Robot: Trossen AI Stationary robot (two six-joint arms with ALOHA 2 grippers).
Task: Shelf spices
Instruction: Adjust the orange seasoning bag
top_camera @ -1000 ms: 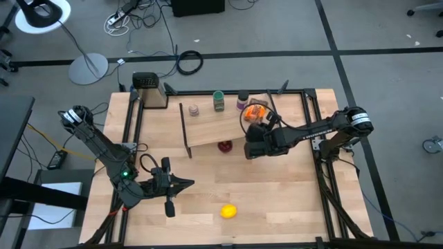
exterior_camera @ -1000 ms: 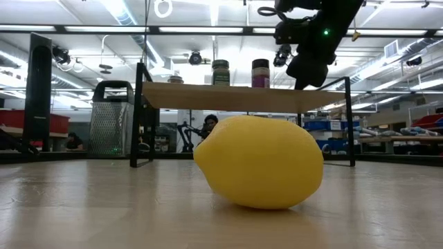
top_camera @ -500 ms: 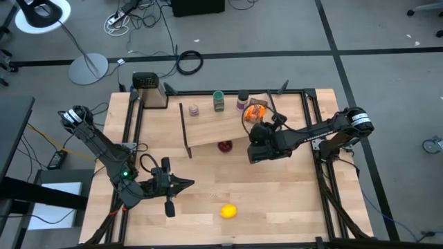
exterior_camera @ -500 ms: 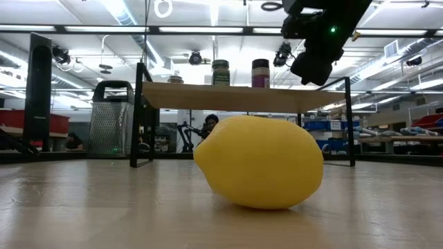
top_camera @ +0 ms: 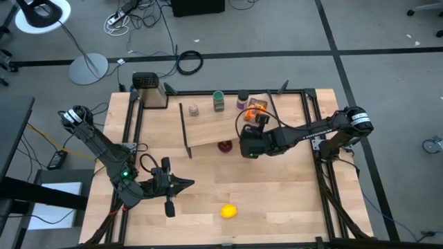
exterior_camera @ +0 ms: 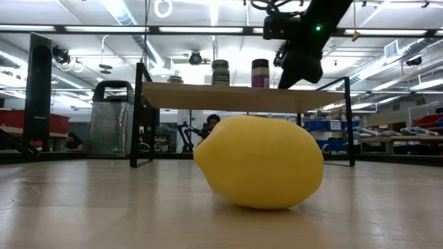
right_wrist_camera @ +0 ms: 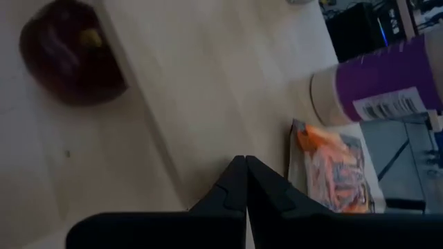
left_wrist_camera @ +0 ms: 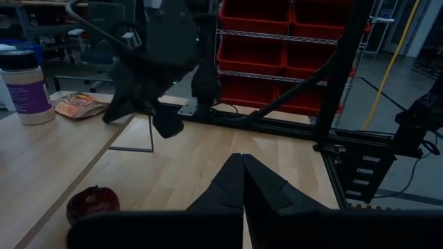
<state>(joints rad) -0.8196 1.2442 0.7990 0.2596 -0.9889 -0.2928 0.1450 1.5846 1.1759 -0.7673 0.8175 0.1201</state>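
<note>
With right gripper [top_camera: 243, 146] closed empty over shelf [top_camera: 214, 128] edge, orange packet [top_camera: 257, 108] lying flat beside purple jar [top_camera: 241, 102]; left gripper [top_camera: 188, 182] closed, parked

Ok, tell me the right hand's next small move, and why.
Probably pull the right hand back from the shelf toward its own side. The beige jar, green jar, purple jar and orange packet all sit on the shelf already, and the hand is shut on nothing. The left hand waits near the table's front.
</note>
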